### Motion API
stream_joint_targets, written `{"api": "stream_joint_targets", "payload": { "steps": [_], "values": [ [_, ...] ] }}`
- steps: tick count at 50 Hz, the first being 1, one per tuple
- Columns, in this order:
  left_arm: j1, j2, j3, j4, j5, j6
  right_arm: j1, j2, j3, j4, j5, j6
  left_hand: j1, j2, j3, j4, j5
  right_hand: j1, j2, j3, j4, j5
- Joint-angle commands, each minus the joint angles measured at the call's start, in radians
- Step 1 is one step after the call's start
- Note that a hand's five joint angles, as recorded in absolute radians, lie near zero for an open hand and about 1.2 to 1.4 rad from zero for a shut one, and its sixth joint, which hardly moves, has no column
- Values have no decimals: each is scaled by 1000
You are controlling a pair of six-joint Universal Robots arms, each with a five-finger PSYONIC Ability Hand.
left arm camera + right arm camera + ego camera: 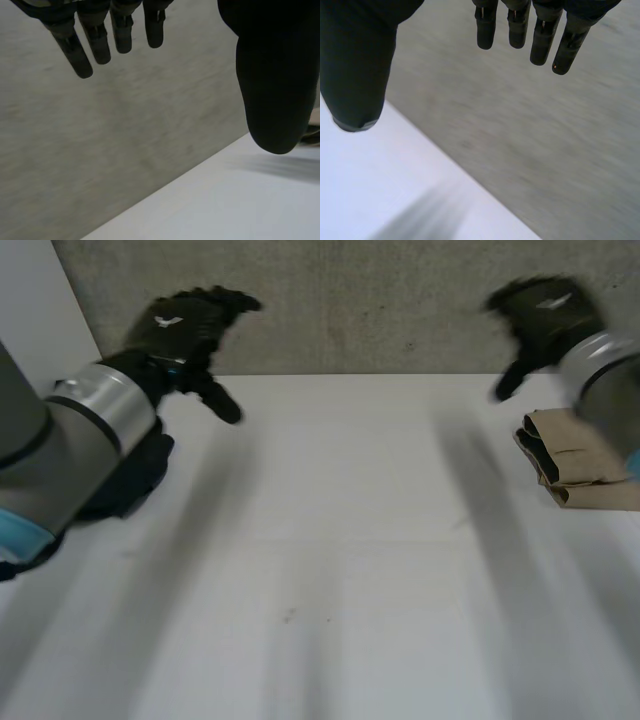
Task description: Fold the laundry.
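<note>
- The left hand (190,325) hung raised above the far left of the table (330,570), close to the grey wall (380,300). In its wrist view the fingers (100,45) were straight and spread apart from the thumb, with nothing between them.
- The right hand (545,315) hung raised at the far right, also near the wall. Its fingers (517,30) were likewise straight and held nothing.
- The folded tan cloth (580,455) lay flat on the table at the right edge. It was nearer the robot than the right hand and partly covered by the right arm (610,380).
- Its long axis ran roughly across the table, and the stacked fold edges faced the table's middle.
- Judgement: the right hand was much the nearer to the cloth. The left hand was well apart from it, across the whole table.
- A dark mass (135,475) sat against the left arm (80,440); it could not be told whether this was laundry.
- Judgement: nothing stood between the right hand and the cloth. Any reach would have to draw the hand back toward the robot and down.
</note>
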State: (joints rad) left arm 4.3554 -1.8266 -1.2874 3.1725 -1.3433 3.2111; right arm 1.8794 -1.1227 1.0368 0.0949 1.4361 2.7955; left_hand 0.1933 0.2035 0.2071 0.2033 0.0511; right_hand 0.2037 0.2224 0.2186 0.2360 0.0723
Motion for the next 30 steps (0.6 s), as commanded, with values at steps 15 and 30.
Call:
{"api": "stream_joint_targets", "payload": {
  "steps": [15, 30],
  "values": [
    [423, -577, 241, 47, -83, 733, 195, -88, 540, -185, -91, -110, -15, -25, -29, -25, -47, -29, -48, -44, -61, -72],
    [307, -662, 307, 35, -246, 848, 147, -135, 602, -188, -91, -110, 1203, 1193, 1189, 1193, 1171, -29, -48, -44, -61, -72]
  ]
}}
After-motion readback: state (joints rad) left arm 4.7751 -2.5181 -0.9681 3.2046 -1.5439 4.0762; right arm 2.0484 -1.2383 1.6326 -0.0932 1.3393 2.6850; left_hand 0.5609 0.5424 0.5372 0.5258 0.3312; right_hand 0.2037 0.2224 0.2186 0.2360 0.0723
